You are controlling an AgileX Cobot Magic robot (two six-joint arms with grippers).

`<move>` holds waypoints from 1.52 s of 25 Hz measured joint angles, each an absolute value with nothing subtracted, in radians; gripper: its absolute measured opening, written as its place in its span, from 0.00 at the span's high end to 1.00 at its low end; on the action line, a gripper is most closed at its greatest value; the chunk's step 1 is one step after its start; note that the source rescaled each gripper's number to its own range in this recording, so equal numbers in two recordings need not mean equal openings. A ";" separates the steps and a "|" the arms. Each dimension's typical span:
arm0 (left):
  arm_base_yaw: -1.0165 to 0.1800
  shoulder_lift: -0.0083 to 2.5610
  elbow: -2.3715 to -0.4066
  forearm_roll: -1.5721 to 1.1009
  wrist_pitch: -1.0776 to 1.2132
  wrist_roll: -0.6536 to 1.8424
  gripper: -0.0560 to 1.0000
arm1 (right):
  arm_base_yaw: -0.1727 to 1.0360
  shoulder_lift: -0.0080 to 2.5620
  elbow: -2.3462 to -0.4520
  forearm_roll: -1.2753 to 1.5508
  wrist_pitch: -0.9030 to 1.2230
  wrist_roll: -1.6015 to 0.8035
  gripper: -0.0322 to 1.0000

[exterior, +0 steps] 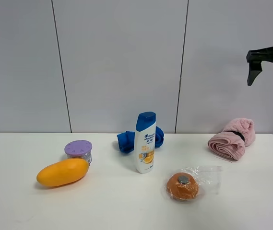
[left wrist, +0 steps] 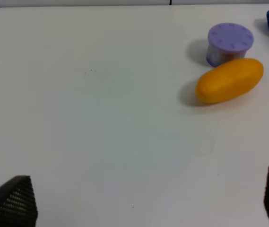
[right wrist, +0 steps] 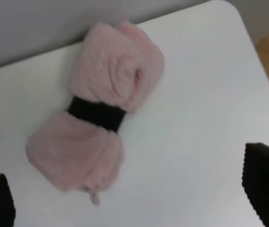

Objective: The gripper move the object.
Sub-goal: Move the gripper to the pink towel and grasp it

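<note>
- While the right gripper [right wrist: 132, 194] hangs high above the table's [exterior: 251, 201] far right end, I judge the task to be at the approach step, with nothing grasped.
- Its claw is spread wide and empty, with one dark finger at each edge of the wrist view.
- The pink towel [exterior: 232, 139] lies below it at the far right, close to the wall, with a dark band [right wrist: 96, 113] round its middle.
- The left gripper [left wrist: 143, 201] is also wide and empty, over the left side.
- Next, I think, the right arm must descend, straddle the band, then close.
</note>
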State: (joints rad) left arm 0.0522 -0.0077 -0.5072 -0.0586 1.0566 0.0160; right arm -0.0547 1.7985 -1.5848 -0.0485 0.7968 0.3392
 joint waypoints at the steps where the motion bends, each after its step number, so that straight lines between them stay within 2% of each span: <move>1: 0.052 -0.008 -0.507 -0.059 1.057 0.016 0.00 | -0.055 1.820 -1.585 -0.049 0.764 0.353 0.00; 6: 0.052 -0.008 -0.507 -0.059 1.057 0.016 0.00 | -0.055 1.949 -1.585 -0.050 0.636 0.392 0.00; 18: 0.052 -0.008 -0.507 -0.059 1.057 0.016 0.00 | -0.055 2.171 -1.585 -0.074 0.446 0.791 0.00; 25: 0.052 -0.008 -0.507 -0.059 1.057 0.016 0.00 | -0.055 2.210 -1.585 -0.055 0.369 0.824 0.00; 38: 0.052 -0.008 -0.507 -0.059 1.057 0.016 0.00 | -0.045 2.294 -1.649 -0.030 0.354 0.842 0.00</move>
